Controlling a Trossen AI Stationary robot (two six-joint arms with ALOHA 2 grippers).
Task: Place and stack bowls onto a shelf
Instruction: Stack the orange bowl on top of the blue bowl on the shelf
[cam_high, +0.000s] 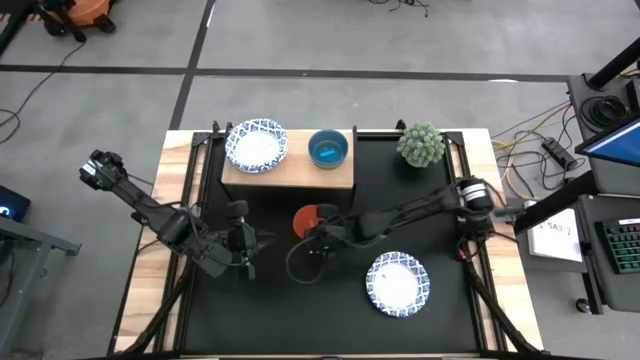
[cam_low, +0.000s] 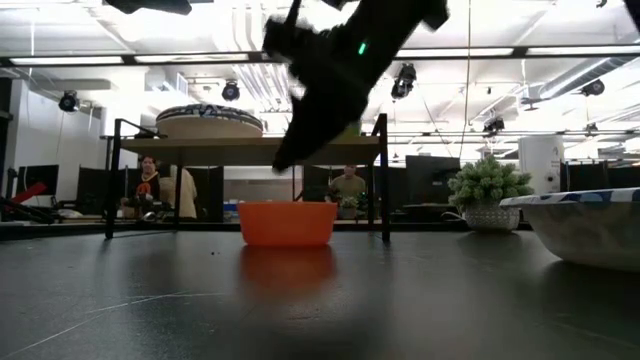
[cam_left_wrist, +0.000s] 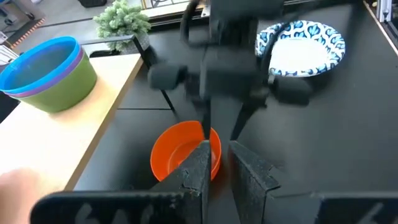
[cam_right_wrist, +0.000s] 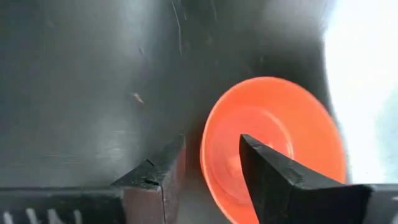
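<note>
A small red-orange bowl (cam_high: 308, 218) (cam_low: 287, 223) sits upright on the black table in front of the shelf (cam_high: 290, 172). My right gripper (cam_right_wrist: 211, 162) (cam_high: 313, 241) hovers just above it, open, with the bowl's rim (cam_right_wrist: 208, 146) showing between the fingers. My left gripper (cam_left_wrist: 224, 163) (cam_high: 247, 248) waits to the left of it, open by a narrow gap and pointing at the bowl. On the shelf stand the blue-rimmed white bowls (cam_high: 257, 145) and a nested teal, magenta and green stack (cam_left_wrist: 46, 71). One more white bowl (cam_high: 397, 282) rests on the table.
A green spiky plant (cam_high: 421, 144) stands at the far right of the table, beside the shelf. The shelf's black legs (cam_low: 384, 175) rise just behind the red-orange bowl. People sit in the room beyond the table (cam_low: 150, 185). Bare black tabletop (cam_high: 300, 310) lies toward the near edge.
</note>
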